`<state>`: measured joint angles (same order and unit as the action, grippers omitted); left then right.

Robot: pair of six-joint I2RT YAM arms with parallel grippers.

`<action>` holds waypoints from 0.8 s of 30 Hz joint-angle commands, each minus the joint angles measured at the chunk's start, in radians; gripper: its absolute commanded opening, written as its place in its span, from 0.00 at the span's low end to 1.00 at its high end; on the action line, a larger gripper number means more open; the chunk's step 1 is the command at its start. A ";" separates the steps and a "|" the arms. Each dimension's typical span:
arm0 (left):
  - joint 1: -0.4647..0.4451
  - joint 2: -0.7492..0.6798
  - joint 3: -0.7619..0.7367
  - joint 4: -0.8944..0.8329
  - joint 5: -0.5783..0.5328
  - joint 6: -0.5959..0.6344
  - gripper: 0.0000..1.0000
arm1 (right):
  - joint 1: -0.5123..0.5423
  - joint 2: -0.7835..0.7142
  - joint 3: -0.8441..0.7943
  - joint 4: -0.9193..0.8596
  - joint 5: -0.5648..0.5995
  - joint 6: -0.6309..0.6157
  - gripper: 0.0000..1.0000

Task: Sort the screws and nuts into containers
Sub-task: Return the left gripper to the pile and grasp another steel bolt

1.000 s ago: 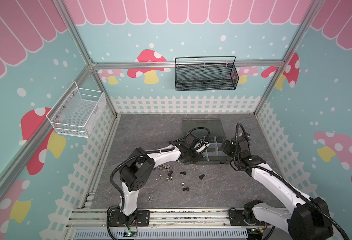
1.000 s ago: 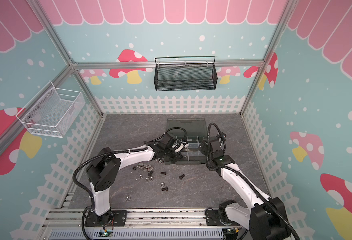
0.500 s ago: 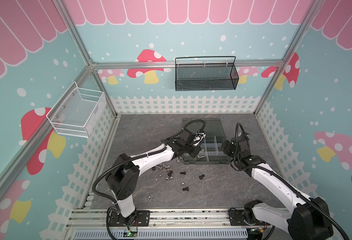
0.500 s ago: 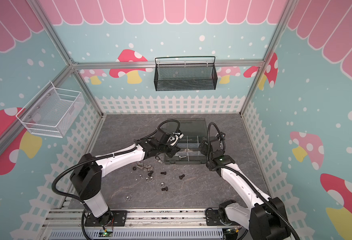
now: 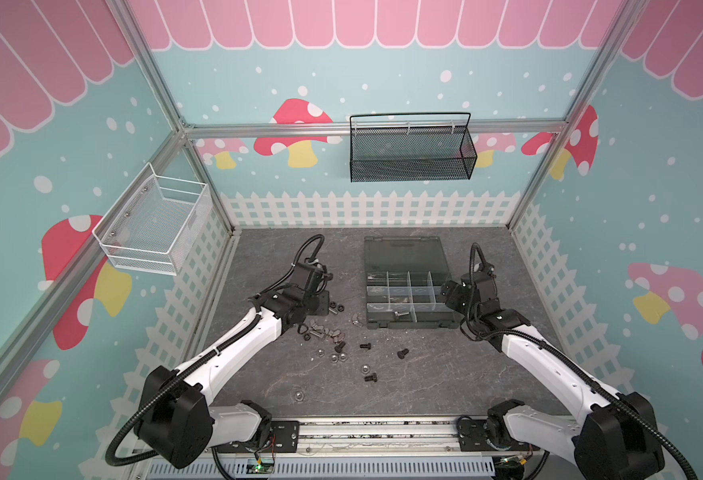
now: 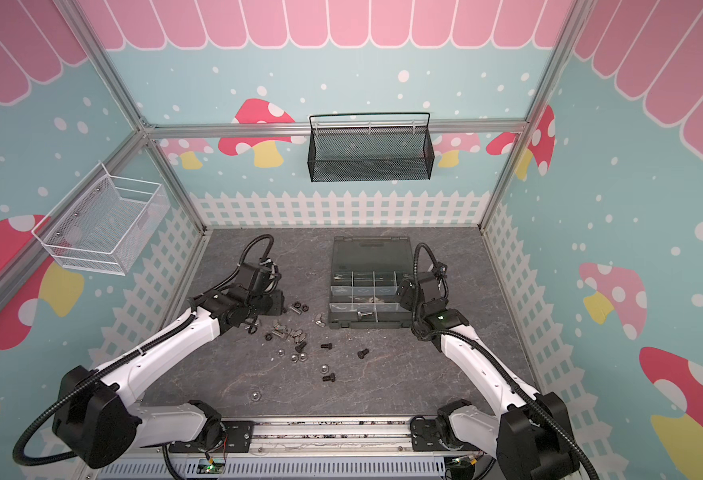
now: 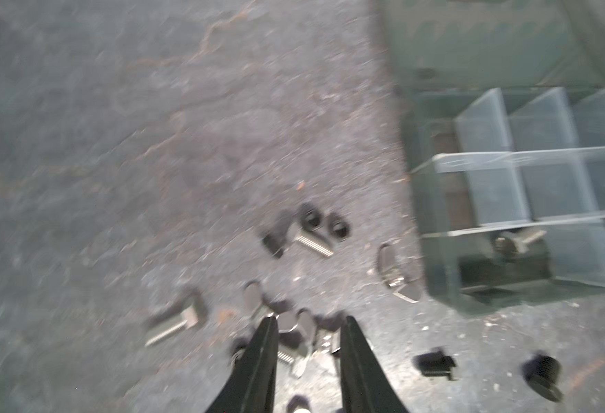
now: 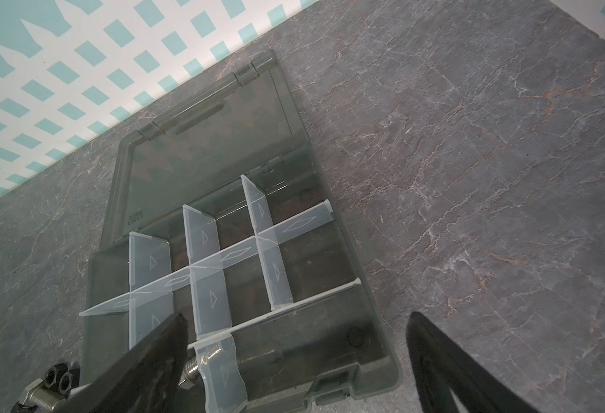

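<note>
Silver screw (image 5: 401,314) lies in the organizer box's (image 5: 408,326) front-row compartment, the only piece I can see in the containers. A second ago I had the left gripper (image 7: 310,323) stretched over that box. It has since swung back and hangs well above the loose pile (image 5: 329,334) of screws and nuts, jaws a narrow gap apart, nothing pinched as far as the blurred wrist view shows. I read that as one drop done and the next pick starting, with most of the sort left.

Right gripper (image 8: 297,318) hasn't moved: spread wide, empty, parked at the box's right end.

Two black nuts (image 5: 336,308) sit just beside the left gripper, black screws (image 5: 403,353) are scattered further out, and a winged silver piece (image 5: 356,321) lies near the box's front-left corner. The pile is crowded with pieces touching, so a clean single pick looks hard. Black mesh basket (image 5: 410,166) and white wire basket (image 5: 154,232) hang on the walls, not involved.
</note>
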<state>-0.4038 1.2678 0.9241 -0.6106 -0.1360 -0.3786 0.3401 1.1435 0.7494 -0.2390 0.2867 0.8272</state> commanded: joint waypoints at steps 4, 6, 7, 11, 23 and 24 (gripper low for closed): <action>0.118 -0.077 -0.107 -0.132 -0.011 -0.139 0.30 | -0.003 0.005 0.031 -0.004 -0.012 0.000 0.97; 0.134 -0.062 -0.116 -0.155 -0.033 -0.146 0.30 | -0.002 0.005 0.034 -0.003 -0.015 0.002 0.97; 0.143 -0.050 -0.120 -0.164 -0.040 -0.147 0.30 | -0.003 0.005 0.034 -0.003 -0.017 0.003 0.97; 0.156 0.007 -0.122 -0.172 -0.072 -0.147 0.30 | -0.003 0.005 0.033 -0.003 -0.019 0.007 0.97; 0.163 0.251 -0.060 -0.157 -0.109 -0.141 0.50 | -0.003 0.005 0.026 -0.005 0.000 0.001 0.97; 0.163 0.270 -0.059 -0.149 -0.109 -0.141 0.51 | -0.003 0.007 0.027 -0.005 0.002 -0.002 0.97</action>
<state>-0.2478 1.5063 0.8387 -0.7643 -0.2146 -0.4984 0.3401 1.1450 0.7559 -0.2386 0.2718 0.8261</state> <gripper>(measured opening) 0.504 0.966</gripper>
